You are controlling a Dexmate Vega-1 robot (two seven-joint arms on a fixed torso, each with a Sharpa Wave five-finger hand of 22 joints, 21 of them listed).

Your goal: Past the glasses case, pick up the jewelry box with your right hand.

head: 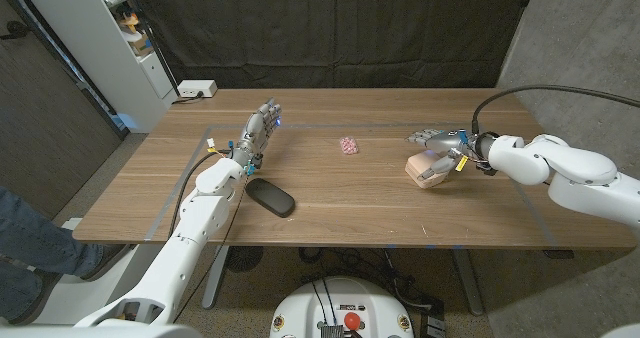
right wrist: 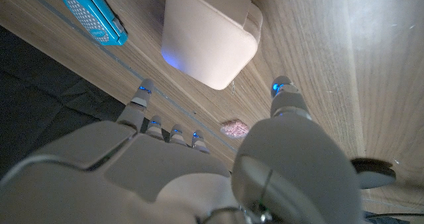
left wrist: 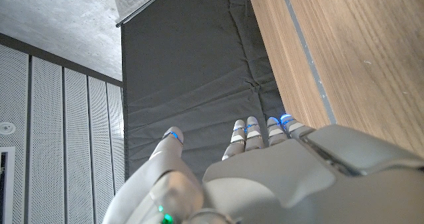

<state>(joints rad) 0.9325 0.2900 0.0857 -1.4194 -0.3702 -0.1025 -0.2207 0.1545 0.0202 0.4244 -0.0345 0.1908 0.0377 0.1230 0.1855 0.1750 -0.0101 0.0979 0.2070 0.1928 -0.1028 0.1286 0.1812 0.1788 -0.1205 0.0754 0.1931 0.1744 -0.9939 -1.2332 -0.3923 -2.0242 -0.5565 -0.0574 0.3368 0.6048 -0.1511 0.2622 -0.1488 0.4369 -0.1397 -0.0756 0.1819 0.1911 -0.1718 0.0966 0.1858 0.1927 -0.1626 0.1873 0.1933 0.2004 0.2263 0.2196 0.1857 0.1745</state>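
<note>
Wooden bench (head: 330,203) is carrying everything, w/ a black curtain (head: 330,28) hanging behind it and grey tape lines running along its far and left sides.

Right arm is reaching in from the right side, w/ right hand (head: 440,150) hovering over the jewelry box (head: 430,167). Fingers are spreading apart above the box; wrist view is showing the box (right wrist: 211,35) sitting beyond the fingertips (right wrist: 283,88), not gripped, hand holding nothing.

Left arm is reaching over the bench's left part. Left hand (head: 257,133) is hovering edge-on above the bench, fingers (left wrist: 245,132) extending straight and slightly apart, holding nothing.

Jewelry box is a pale cream, rounded square, sitting on the bench's right part, lid closed.

Glasses case (head: 271,196) is a dark oval, lying near the front edge just beside the left forearm, well apart from the box.

A white power strip (head: 196,89) is sitting at the far left corner.

A blue perforated item (right wrist: 93,13) is lying near the box in the right wrist view.

Smallest: a pink wrapped bit (head: 348,145), lying mid-bench between the two hands.
</note>
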